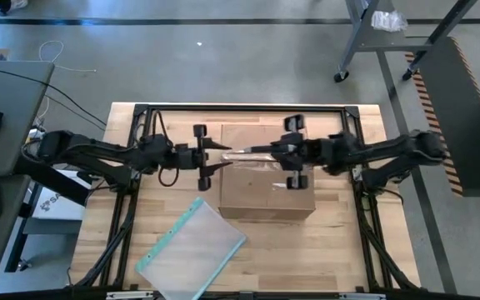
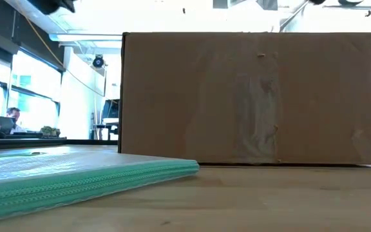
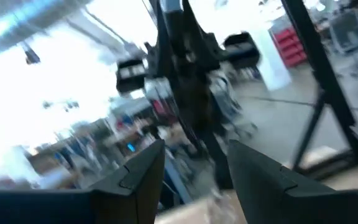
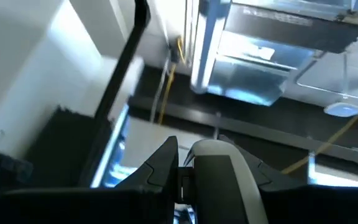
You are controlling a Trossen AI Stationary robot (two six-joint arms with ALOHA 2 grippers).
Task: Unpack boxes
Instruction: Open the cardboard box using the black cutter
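Sitting under both jaws, cardboard box point(image 1: 265, 179)

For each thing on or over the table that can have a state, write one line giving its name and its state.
cardboard box: upright on the table, top not visibly opened.
clear pouch: lying flat on the table, apart from the box, untouched.
left gripper: open, empty, at the box's left edge.
right gripper: over the box top, shut on a pale tool-like object.
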